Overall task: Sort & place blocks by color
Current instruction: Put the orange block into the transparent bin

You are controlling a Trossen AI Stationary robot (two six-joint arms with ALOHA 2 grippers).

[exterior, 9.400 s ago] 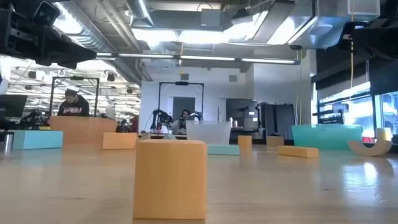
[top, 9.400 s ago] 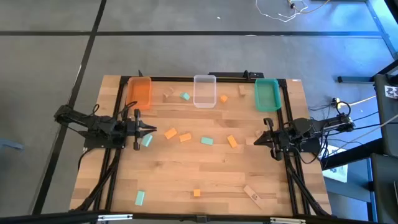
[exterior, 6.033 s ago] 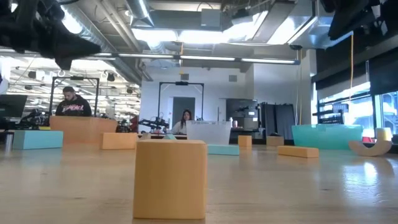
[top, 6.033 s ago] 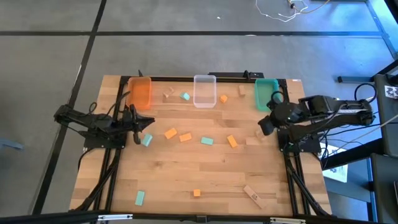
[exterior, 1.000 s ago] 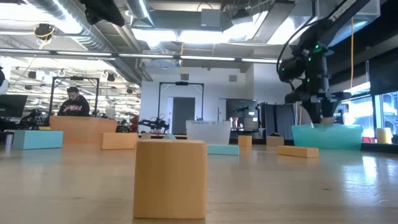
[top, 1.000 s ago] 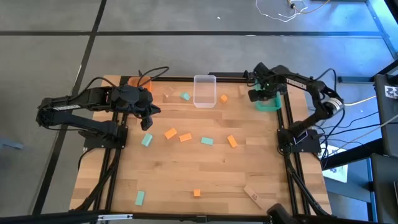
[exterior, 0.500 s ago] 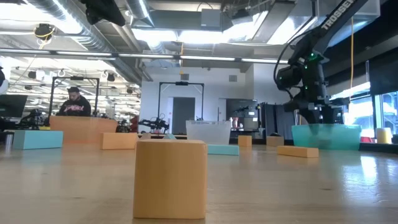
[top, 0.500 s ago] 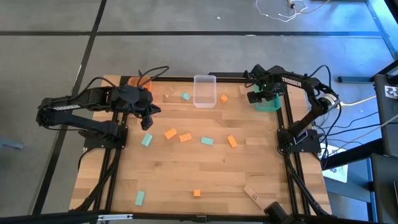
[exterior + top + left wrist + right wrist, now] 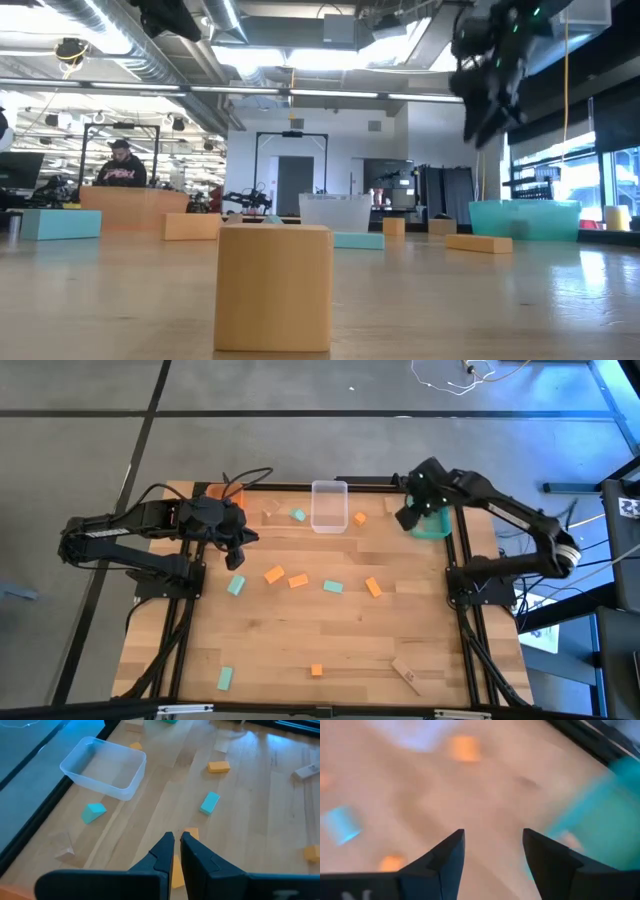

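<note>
Small orange, mint and plain wood blocks lie scattered flat on the table, among them an orange block (image 9: 274, 574), a mint block (image 9: 333, 587) and a wood block (image 9: 405, 673). My left gripper (image 9: 243, 538) (image 9: 176, 837) is shut with nothing between its fingers, hovering beside the orange bin (image 9: 213, 491) above an orange block (image 9: 192, 834). My right gripper (image 9: 403, 520) (image 9: 492, 847) is open with nothing between its fingers. It hangs high above the table just left of the teal bin (image 9: 435, 525).
The clear bin (image 9: 328, 507) stands at the far edge between the two coloured bins, with a mint block (image 9: 298, 515) and an orange block (image 9: 359, 518) beside it. A small orange block (image 9: 273, 287) sits close to the low camera. People are in the room behind the table.
My right gripper has risen from just above the teal bin and shifted a little toward the table's left, away from the bin.
</note>
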